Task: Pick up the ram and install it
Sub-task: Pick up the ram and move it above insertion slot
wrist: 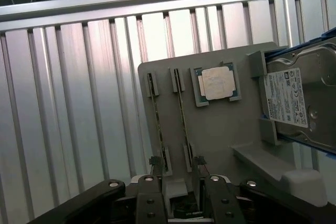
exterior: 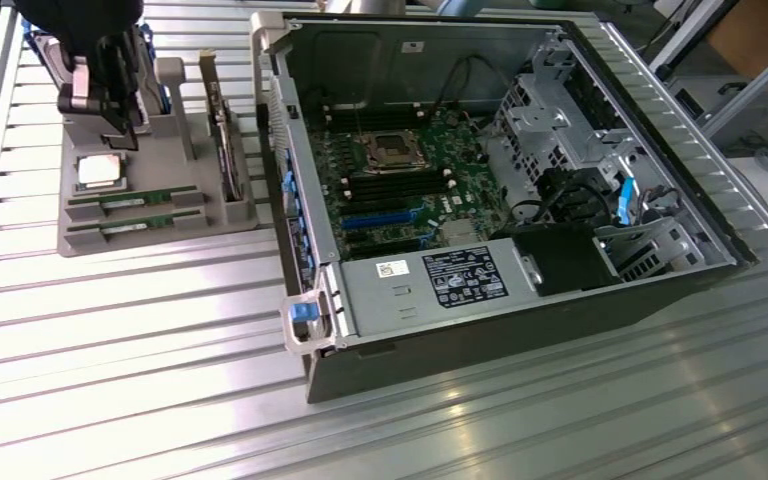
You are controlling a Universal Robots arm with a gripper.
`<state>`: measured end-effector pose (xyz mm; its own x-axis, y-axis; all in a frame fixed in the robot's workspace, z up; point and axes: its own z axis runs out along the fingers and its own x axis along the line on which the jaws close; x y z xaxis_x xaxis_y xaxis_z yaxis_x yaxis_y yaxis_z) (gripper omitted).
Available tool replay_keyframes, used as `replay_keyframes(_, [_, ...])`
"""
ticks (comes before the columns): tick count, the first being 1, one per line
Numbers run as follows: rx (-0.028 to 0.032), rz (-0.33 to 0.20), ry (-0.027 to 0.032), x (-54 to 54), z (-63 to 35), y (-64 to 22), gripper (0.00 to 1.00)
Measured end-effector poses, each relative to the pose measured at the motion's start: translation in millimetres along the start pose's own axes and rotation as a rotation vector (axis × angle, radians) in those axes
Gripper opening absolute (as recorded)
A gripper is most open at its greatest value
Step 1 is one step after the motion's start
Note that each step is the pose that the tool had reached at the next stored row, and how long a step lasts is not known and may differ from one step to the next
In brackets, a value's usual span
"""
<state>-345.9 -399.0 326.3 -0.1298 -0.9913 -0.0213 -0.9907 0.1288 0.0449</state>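
Two ram sticks lie side by side in slots of the grey holder (exterior: 84, 240) at the exterior view's left: the nearer ram (exterior: 136, 226) and the farther ram (exterior: 136, 201). In the wrist view they appear edge-on as thin green strips, one ram (wrist: 156, 124) beside the other ram (wrist: 184, 121). My gripper (exterior: 115, 125) hangs above the holder's back part, apart from both sticks. Its fingers (wrist: 149, 199) stand open with nothing between them. The open computer case (exterior: 704, 240) shows the motherboard (exterior: 418, 200) with its black memory slots (exterior: 391, 182).
A square silver processor (wrist: 218, 83) sits in the holder beside the sticks. A hard drive (wrist: 302, 98) and a card with a bracket (exterior: 228, 130) stand upright in the holder. The ribbed metal table (exterior: 131, 370) spreads around the case, whose walls rise around the motherboard.
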Motion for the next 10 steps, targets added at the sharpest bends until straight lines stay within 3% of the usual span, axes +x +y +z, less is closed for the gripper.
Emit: replay_keyframes(10, [0.0, 0.0, 0.0, 0.2, 8.3, -0.4, 0.36])
